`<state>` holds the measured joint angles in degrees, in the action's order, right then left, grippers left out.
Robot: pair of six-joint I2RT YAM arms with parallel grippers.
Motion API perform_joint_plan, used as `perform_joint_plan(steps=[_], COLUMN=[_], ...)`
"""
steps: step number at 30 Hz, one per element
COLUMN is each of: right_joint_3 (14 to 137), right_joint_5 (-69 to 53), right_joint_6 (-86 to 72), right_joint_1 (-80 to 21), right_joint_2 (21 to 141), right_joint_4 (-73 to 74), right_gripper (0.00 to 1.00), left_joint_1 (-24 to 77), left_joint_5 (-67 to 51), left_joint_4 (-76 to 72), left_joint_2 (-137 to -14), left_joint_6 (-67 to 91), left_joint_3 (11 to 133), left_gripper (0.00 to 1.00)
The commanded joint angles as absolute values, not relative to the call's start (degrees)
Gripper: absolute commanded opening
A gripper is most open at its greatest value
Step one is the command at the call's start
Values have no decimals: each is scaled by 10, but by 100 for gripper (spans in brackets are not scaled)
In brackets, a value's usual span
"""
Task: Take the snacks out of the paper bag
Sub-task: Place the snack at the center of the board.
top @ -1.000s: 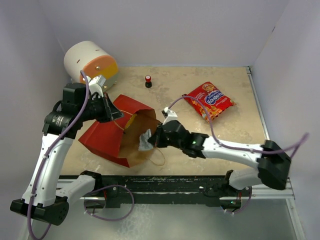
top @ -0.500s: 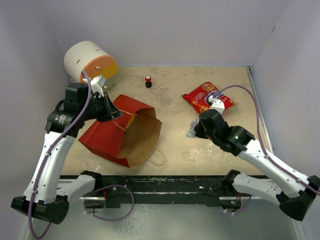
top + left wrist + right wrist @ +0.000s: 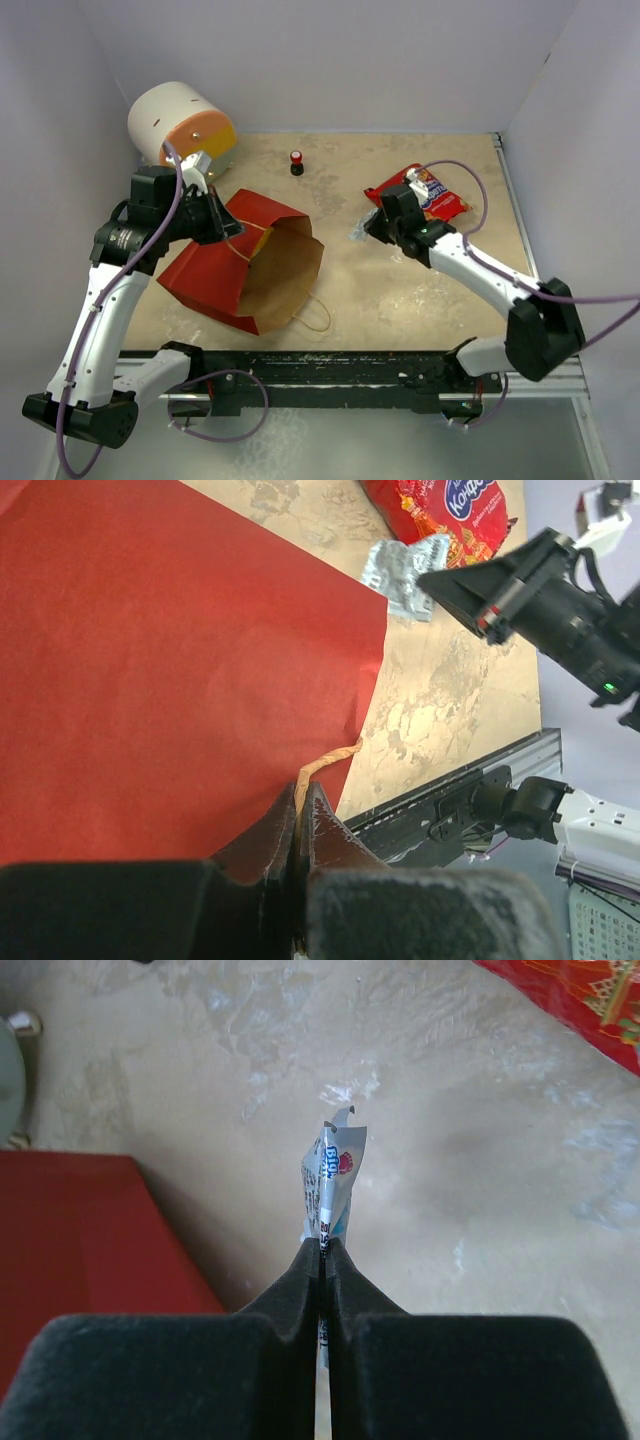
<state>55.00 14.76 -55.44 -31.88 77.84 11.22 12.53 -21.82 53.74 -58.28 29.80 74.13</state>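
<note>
The red paper bag [image 3: 215, 270] lies on its side, its brown mouth [image 3: 285, 270] facing right; it also fills the left wrist view [image 3: 170, 670]. My left gripper [image 3: 222, 228] is shut on the bag's twine handle [image 3: 325, 765] at the bag's upper rim. My right gripper [image 3: 370, 228] is shut on a small silver candy packet [image 3: 330, 1185], held well above the table left of the red chip bag [image 3: 422, 195]. The silver packet [image 3: 405, 570] and chip bag [image 3: 450, 515] also show in the left wrist view. Other packets are hidden.
A white cylinder with an orange-yellow face [image 3: 180, 125] stands at the back left. A tiny red-and-black knob [image 3: 297, 162] sits at the back centre. A second twine handle [image 3: 315, 315] lies on the table by the bag's mouth.
My right gripper has carried the silver packet from the bag's mouth to the right and toward the back, beside the chip bag. The left arm and the bag have not moved.
</note>
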Motion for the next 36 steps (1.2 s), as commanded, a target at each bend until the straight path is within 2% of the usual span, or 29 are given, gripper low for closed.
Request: perform_joint_plan(steps=[1,11,17,22,24,27,29,31,36], right_joint_3=[572,559,485,457,439,407,393,369,302], right_joint_5=[121,168,186,169,168,137,105,90,33], right_joint_6=[-639,-689,-704,-670,-663,-654,-624,-588,-489], right_joint_1=[-303,-279,-269,-258,-255,-248,-248,-248,-252], right_joint_2=[834,948,961,987,971,928,888,832,660], right_joint_4=[-13,-114,-161,-207,-212,-205,-176,-151,-121], right_gripper=[0,0,0,12,23,34,46,53,60], left_joint_1=[127,127,127,127,127,127,127,127,127], left_joint_5=[-213,-207,-213,-220,-222,-222,-223,-223,-221], left_joint_4=[524,524,530,532,531,530,528,526,521], left_joint_2=[-571,-579,-578,-579,-579,-581,-583,-585,-588], left_joint_6=[307,311,307,310,310,310,309,309,309], left_joint_3=[753,775,774,780,780,778,777,777,775], left_gripper=[0,0,0,0,0,0,0,0,0])
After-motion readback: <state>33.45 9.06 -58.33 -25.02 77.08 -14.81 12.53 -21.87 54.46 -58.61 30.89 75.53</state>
